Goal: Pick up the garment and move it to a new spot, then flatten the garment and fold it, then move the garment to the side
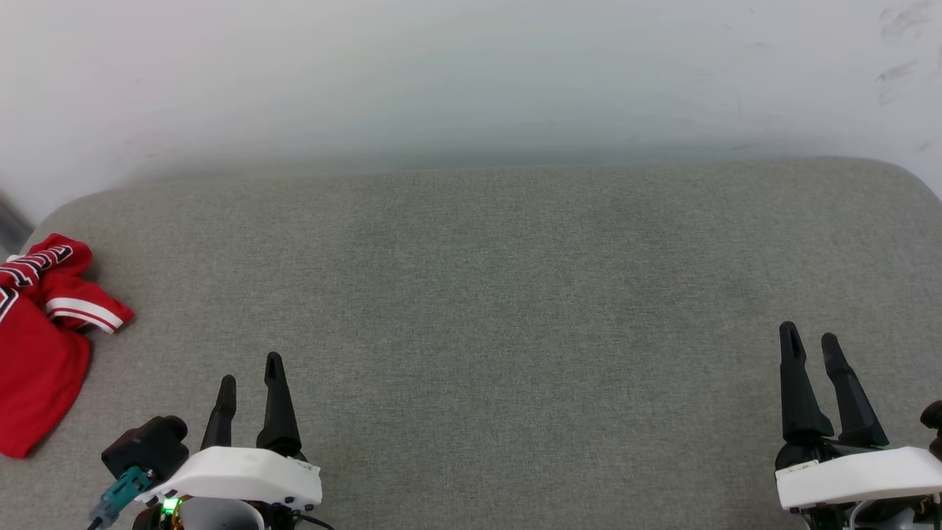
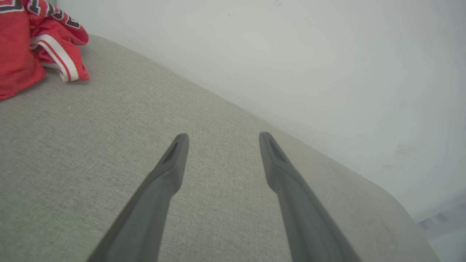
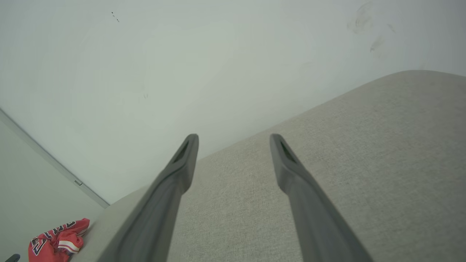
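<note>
left end effector (image 1: pixel 251 367), right end effector (image 1: pixel 809 331) splayed; garment (image 1: pixel 37 353) crumpled

The jersey (image 1: pixel 40 346), left of the left gripper (image 1: pixel 251 368), is bright red. Its lettering is black with white outlines, its trim white with a thin red stripe. Both that gripper and the right gripper (image 1: pixel 808 331) have matt black fingers on white housings (image 1: pixel 243 475). Behind the left fingers glows a small green light (image 1: pixel 170 506), beside a teal connector (image 1: pixel 121 492). Under the fingers the cushion (image 1: pixel 478 294) is a heathered grey-beige weave. Beyond the fingertips the wall (image 1: pixel 441 73) is off-white, with faint dark scuffs (image 1: pixel 898 44).
</note>
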